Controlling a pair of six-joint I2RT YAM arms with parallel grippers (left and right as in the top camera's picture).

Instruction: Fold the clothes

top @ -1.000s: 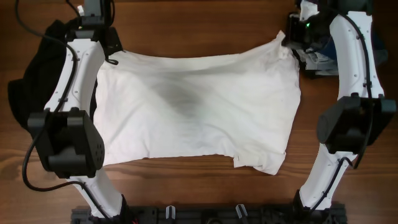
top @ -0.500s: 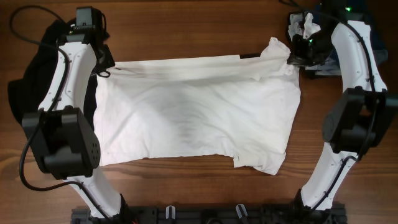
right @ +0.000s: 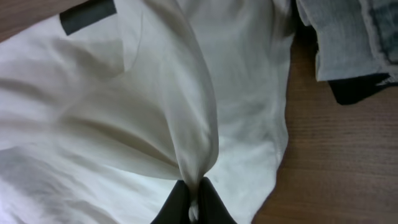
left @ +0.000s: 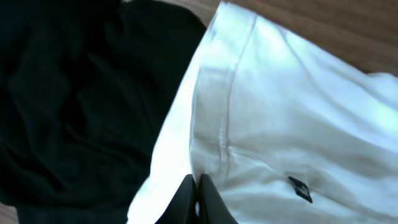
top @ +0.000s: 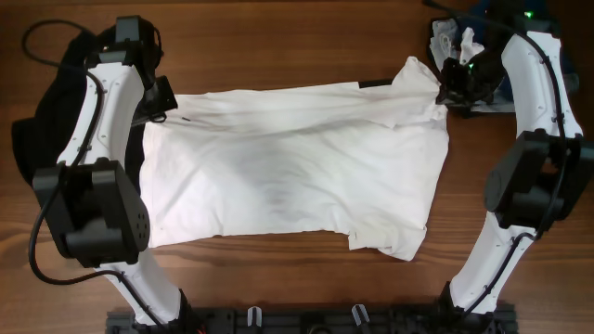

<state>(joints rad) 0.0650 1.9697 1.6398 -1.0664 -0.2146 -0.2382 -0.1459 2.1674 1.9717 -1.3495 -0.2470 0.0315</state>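
Your white garment (top: 297, 176) lies spread across the middle of the tabletop (top: 306, 37), with its far edge stretched between the two arms. Your left fingers (left: 196, 200) are clenched on the hem at its far left corner, just beside the black garment (left: 74, 106). Your right fingers (right: 193, 202) are pinched on a gathered fold at its far right corner, near the pale denim piece (right: 348, 37).

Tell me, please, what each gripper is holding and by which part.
The large white fabric garment: left gripper pinches its far left corner, right gripper its bunched far right corner.
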